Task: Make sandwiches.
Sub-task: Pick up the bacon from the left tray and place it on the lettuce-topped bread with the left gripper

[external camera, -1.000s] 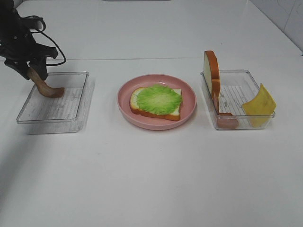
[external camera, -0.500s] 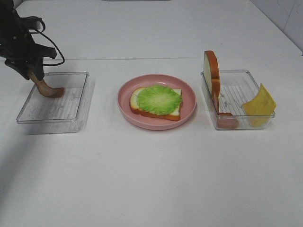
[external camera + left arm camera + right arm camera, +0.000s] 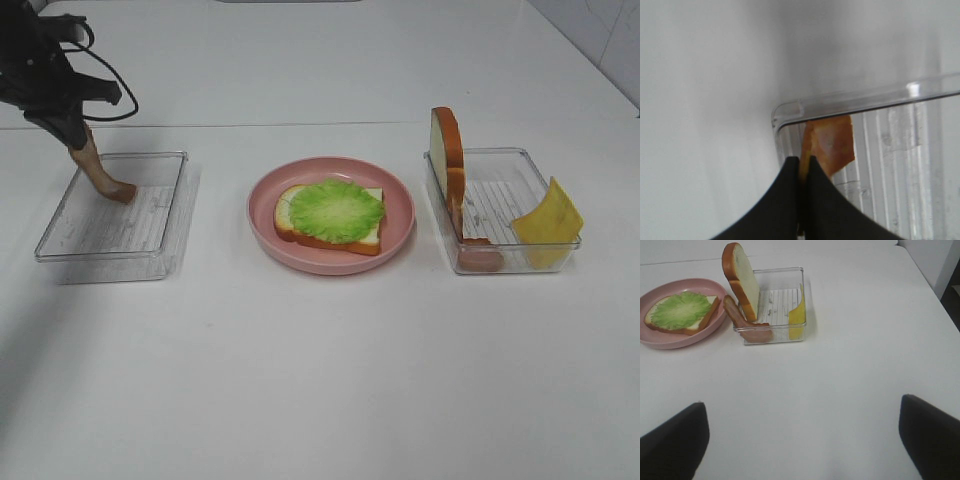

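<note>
The left end effector (image 3: 76,135) is closed on the top end of the brown bacon strip (image 3: 101,175). The strip hangs into a far corner of the clear left tray (image 3: 110,257), and its lower end seems to touch the tray floor. The right end effector (image 3: 801,405) is wide open over the bench (image 3: 320,380) and holds nothing. On the pink plate (image 3: 330,266) lies one bread slice (image 3: 288,222) with lettuce (image 3: 337,208) on top. In the clear right tray (image 3: 520,268) the second bread slice (image 3: 447,140) stands upright, next to the red slice (image 3: 480,258) and the yellow cheese (image 3: 548,220).
</note>
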Robot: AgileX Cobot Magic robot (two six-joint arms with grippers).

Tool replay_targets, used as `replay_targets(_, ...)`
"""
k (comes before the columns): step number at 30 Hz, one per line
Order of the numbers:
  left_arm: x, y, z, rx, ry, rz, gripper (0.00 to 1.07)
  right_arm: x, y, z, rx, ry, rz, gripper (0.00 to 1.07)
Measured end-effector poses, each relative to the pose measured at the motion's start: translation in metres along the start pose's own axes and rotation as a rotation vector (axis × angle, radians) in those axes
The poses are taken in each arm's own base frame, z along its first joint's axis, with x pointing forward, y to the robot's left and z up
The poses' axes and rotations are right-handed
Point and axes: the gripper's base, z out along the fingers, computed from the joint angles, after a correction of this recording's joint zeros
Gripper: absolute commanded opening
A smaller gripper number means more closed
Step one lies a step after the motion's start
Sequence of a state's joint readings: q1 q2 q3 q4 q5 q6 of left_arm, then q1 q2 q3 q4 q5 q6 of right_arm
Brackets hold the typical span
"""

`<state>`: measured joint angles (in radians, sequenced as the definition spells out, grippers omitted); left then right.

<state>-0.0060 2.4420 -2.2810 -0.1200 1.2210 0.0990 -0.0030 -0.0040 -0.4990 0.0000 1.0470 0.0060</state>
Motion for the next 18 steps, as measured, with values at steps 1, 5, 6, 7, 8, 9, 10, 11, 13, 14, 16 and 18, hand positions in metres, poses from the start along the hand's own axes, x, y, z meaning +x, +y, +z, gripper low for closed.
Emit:
replay_targets(1, -0.002, -0.001, -0.005, 0.01, -0.014, -0.001, 0.0, 0.0, 0.0, 0.0, 0.0, 0.0, 0.0, 0.98)
replay_targets(5, -0.007, -0.007, -0.028, 0.04, -0.071, -0.005, 0.0, 0.0, 0.0, 0.0, 0.0, 0.0, 0.0, 0.98)
replay_targets(6, -0.009, -0.009, -0.046, 0.047, -0.105, -0.003, 0.0, 0.0, 0.0, 0.0, 0.0, 0.0, 0.0, 0.98)
replay_targets(7, -0.01, -0.012, -0.063, 0.051, -0.139, 0.0, 0.0, 0.0, 0.0, 0.0, 0.0, 0.0, 0.0, 0.98)
replay_targets(8, -0.01, -0.012, -0.063, 0.051, -0.139, 0.0, 0.0, 0.0, 0.0, 0.0, 0.0, 0.0, 0.0, 0.98)
replay_targets(9, -0.01, -0.014, -0.072, 0.052, -0.158, 0.004, 0.0, 0.0, 0.0, 0.0, 0.0, 0.0, 0.0, 0.98)
replay_targets(10, -0.01, -0.016, -0.08, 0.053, -0.171, 0.009, 0.0, 0.0, 0.0, 0.0, 0.0, 0.0, 0.0, 0.98)
replay_targets(11, -0.01, -0.016, -0.08, 0.053, -0.171, 0.009, 0.0, 0.0, 0.0, 0.0, 0.0, 0.0, 0.0, 0.98)
replay_targets(13, -0.009, -0.033, -0.113, 0.068, -0.233, 0.039, 0.0, 0.0, 0.0, 0.0, 0.0, 0.0, 0.0, 0.98)
replay_targets(14, -0.009, -0.033, -0.113, 0.068, -0.233, 0.039, 0.0, 0.0, 0.0, 0.0, 0.0, 0.0, 0.0, 0.98)
replay_targets(16, -0.006, -0.056, -0.134, 0.112, -0.273, 0.072, 0.0, 0.0, 0.0, 0.0, 0.0, 0.0, 0.0, 0.98)
replay_targets(18, -0.005, -0.064, -0.14, 0.129, -0.282, 0.084, 0.0, 0.0, 0.0, 0.0, 0.0, 0.0, 0.0, 0.98)
